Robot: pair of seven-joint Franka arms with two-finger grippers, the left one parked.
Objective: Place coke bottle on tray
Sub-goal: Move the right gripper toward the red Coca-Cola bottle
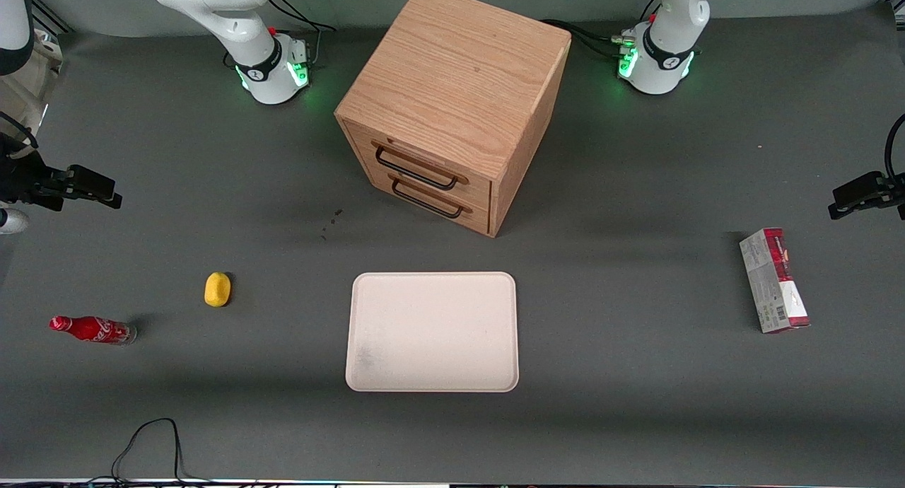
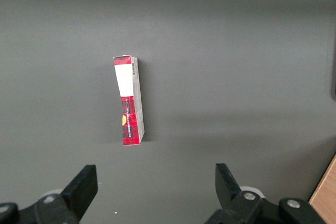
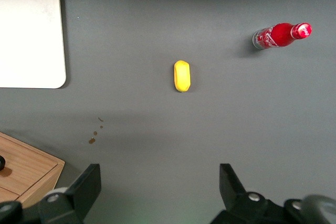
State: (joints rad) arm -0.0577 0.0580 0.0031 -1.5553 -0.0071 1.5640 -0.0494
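The coke bottle (image 1: 92,329), small and red with white script, lies on its side on the grey table toward the working arm's end; it also shows in the right wrist view (image 3: 281,35). The cream-white tray (image 1: 431,331) lies flat mid-table, in front of the wooden cabinet, and is empty; a corner of it shows in the right wrist view (image 3: 29,35). My right gripper (image 1: 106,193) hangs above the table, farther from the front camera than the bottle and well apart from it. In the right wrist view the gripper (image 3: 159,182) is open and holds nothing.
A yellow oval lump (image 1: 217,289) lies between bottle and tray. A wooden two-drawer cabinet (image 1: 452,99) stands mid-table. A red-and-grey carton (image 1: 774,279) lies toward the parked arm's end. A black cable (image 1: 148,438) loops near the table's front edge.
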